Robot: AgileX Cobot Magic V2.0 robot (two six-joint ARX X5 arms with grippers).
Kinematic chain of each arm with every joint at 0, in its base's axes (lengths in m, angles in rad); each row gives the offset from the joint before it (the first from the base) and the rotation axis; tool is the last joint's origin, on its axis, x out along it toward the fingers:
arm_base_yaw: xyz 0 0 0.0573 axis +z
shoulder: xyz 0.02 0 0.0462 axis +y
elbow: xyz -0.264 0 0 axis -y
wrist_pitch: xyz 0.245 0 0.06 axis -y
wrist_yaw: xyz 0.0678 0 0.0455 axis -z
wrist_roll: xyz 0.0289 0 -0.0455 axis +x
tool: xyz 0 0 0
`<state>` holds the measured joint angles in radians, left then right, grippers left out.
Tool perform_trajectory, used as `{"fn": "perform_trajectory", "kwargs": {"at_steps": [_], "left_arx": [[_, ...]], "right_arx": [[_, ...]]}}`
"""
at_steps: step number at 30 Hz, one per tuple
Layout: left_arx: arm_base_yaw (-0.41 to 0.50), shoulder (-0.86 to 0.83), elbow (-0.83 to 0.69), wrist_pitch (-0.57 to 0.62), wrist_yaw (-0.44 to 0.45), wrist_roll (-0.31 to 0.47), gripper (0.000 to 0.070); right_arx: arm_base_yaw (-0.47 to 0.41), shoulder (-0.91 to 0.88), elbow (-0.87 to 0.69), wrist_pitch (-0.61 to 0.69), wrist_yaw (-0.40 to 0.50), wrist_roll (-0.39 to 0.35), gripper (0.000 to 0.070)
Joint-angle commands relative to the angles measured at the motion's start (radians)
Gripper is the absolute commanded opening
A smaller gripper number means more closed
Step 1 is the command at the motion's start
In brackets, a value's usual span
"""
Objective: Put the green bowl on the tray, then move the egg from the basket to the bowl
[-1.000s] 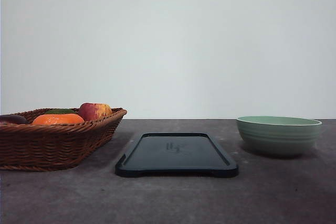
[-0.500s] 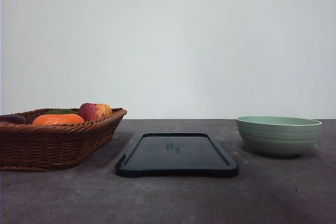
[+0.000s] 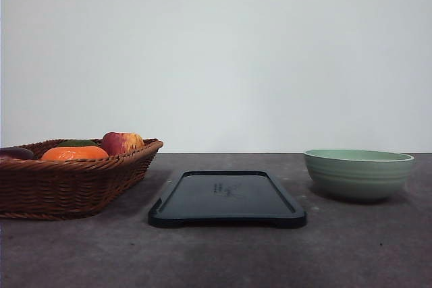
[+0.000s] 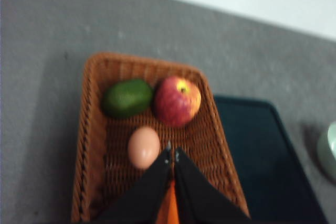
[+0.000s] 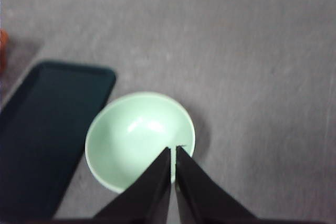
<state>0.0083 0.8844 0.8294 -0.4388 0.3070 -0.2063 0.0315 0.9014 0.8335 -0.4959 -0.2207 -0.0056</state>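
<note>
Grey desk (image 3: 223,254) carries three things in a row in the front view: the basket (image 3: 67,183) on the left, the tray (image 3: 227,198) in the middle and the bowl (image 3: 358,174) on the right, each standing apart from its neighbour. The bowl sits upright on the desk, just beside the tray and not on it, and the tray is bare. From the left wrist view the basket (image 4: 94,145) holds an egg (image 4: 144,147) near its middle, with a green fruit (image 4: 126,98) and a red apple (image 4: 177,100) side by side past it, the two touching or nearly so; something orange (image 4: 169,211) shows between the fingers, too hidden to name. The left tool (image 4: 172,155) is still high up and short of the basket, its tips pressed together and clasping nothing. From the right wrist view the right tool (image 5: 174,150) is still high up and short of the bowl (image 5: 134,137), also clenched with nothing between its tips, and the tray (image 5: 47,129) lies beside the bowl. Inside, the bowl is plain and pale.
</note>
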Motion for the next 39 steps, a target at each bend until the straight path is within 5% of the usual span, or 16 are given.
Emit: {"fn": "perform_trajectory", "kwargs": {"at_steps": [1,7,13,18,25,34,39], "left_arx": [[-0.008,0.043,0.052,-0.040,0.008,0.076,0.0000],[-0.045,0.186,0.159,-0.210,0.009,0.190,0.0000],[-0.084,0.233,0.179,-0.214,0.008,0.214,0.0007],[-0.099,0.232,0.179,-0.207,0.008,0.221,0.0280],[-0.101,0.232,0.179,-0.208,0.008,0.217,0.0281],[-0.101,0.232,0.179,-0.190,0.008,0.217,0.0280],[-0.101,0.232,0.179,-0.194,0.008,0.216,0.0281]], "right_arx": [[0.001,0.032,0.027,-0.026,-0.023,-0.036,0.0005],[0.001,0.114,0.044,-0.098,-0.117,-0.041,0.0005],[0.002,0.131,0.044,-0.105,-0.121,-0.040,0.0027],[0.002,0.131,0.045,-0.124,-0.120,-0.030,0.0341],[0.003,0.158,0.092,-0.202,-0.120,0.007,0.0348],[0.003,0.389,0.370,-0.502,-0.068,0.006,0.0348],[0.003,0.519,0.483,-0.530,-0.013,0.005,0.0346]]}}
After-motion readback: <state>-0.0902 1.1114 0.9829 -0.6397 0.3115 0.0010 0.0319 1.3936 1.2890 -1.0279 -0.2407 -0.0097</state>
